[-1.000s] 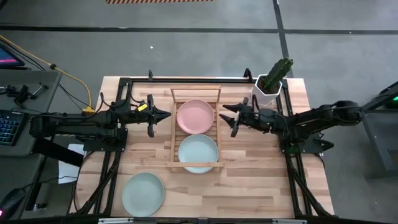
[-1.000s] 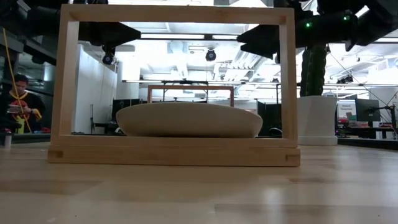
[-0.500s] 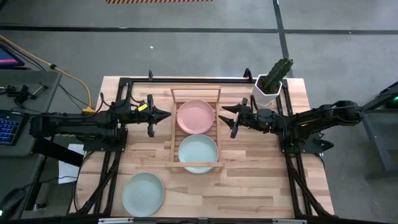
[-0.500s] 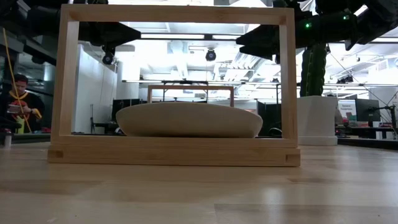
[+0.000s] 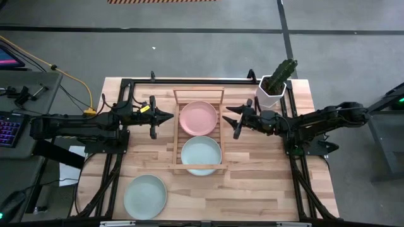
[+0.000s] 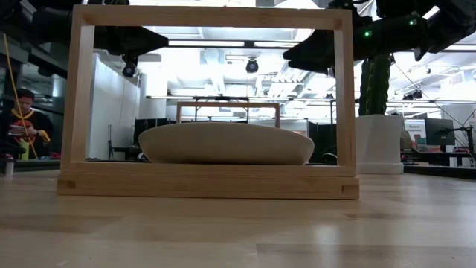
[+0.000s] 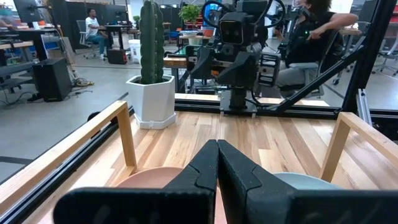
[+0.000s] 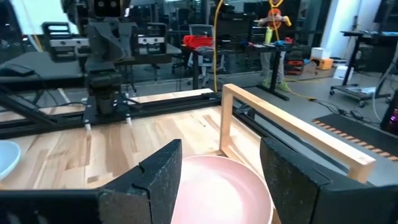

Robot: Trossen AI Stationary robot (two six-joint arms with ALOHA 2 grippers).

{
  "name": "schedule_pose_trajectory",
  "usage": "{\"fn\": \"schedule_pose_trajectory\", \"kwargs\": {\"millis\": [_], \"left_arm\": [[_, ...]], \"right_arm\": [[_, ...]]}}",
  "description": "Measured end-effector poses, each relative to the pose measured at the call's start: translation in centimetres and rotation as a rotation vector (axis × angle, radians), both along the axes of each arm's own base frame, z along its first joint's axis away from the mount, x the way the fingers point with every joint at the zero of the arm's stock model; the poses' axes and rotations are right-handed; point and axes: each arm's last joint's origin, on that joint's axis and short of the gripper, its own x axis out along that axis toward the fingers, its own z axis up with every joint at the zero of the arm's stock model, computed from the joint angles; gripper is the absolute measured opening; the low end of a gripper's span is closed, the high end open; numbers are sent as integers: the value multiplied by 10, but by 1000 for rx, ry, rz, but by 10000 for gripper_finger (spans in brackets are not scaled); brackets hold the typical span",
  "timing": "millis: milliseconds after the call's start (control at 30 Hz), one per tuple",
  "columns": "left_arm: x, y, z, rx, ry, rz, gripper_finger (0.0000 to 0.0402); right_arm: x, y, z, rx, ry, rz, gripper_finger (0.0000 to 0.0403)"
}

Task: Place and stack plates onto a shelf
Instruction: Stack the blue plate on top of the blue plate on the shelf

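Observation:
The shelf (image 5: 175,132), a light wooden slatted rack, stands mid-table. A pink plate (image 5: 199,117) lies on its far half and a pale mint plate (image 5: 201,153) on its near half. Another mint plate (image 5: 145,196) lies flat on the table near the left front corner. My left gripper (image 5: 170,116) hovers shut just left of the shelf and points level at the pink plate (image 7: 152,177). My right gripper (image 5: 231,120) hovers open just right of the shelf. Its fingers frame the pink plate (image 8: 217,186) without touching it.
A white pot with a green cactus (image 5: 276,84) stands at the far right corner, behind my right arm. Black rails run along both sides of the table. The shelf's raised frame (image 6: 208,97) stands at both ends. Bare wood lies at the near right.

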Motion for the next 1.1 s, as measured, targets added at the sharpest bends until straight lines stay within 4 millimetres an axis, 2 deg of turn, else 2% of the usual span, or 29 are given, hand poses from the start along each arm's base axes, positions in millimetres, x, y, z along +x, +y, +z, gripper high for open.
{"fn": "schedule_pose_trajectory", "kwargs": {"millis": [967, 1100], "left_arm": [[0, 0, 0, 19, 3, -1, 0], [0, 0, 0, 13, 1, 16, 10]], "right_arm": [[-1, -1, 0, -51, 22, -43, 202], [0, -1, 0, -51, 22, -43, 202]]}}
